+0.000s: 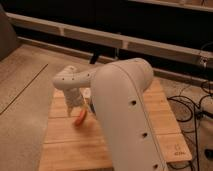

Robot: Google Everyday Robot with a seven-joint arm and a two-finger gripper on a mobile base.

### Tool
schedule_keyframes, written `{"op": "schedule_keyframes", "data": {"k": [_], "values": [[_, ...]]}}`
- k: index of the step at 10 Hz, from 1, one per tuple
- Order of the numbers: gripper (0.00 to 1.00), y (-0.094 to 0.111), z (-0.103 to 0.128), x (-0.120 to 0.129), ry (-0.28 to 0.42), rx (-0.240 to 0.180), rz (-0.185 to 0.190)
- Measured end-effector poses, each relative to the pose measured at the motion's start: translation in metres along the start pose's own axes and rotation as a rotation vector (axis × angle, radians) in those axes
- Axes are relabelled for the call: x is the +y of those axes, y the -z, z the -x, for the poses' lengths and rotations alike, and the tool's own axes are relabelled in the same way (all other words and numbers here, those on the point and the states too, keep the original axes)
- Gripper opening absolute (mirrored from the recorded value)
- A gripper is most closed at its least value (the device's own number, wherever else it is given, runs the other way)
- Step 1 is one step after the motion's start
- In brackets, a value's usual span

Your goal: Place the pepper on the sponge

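In the camera view the gripper [75,105] hangs low over the wooden table [60,145], with the orange pepper [80,118] right at its tip; whether it holds the pepper I cannot tell. The sponge is hidden, likely behind the arm [125,115] beside the gripper, so I judge a mid-pepper hold and a short, low carry best

This looks like a robotics lab or test space. A pale wooden slatted surface [62,137] sits on a bare speckled grey floor [25,85], and loose black cables [192,107] trail at the right edge. Long pale metal rails [100,37] cross a dark wall along the top. The bulky white robot arm's [125,110] gripper [75,105] hangs over the surface, left of centre.
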Motion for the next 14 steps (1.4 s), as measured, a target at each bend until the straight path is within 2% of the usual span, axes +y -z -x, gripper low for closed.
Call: {"op": "schedule_keyframes", "data": {"k": [5, 9, 10, 11, 14], "values": [[0.65, -0.023, 0.007, 0.025, 0.012, 0.034, 0.041], [0.65, -0.053, 0.004, 0.028, -0.024, 0.115, 0.115], [0.60, -0.058, 0.005, 0.028, -0.028, 0.131, 0.124], [0.49, -0.061, 0.006, 0.027, -0.030, 0.139, 0.121], [0.19, -0.059, 0.016, 0.018, -0.043, 0.124, 0.094]]}}
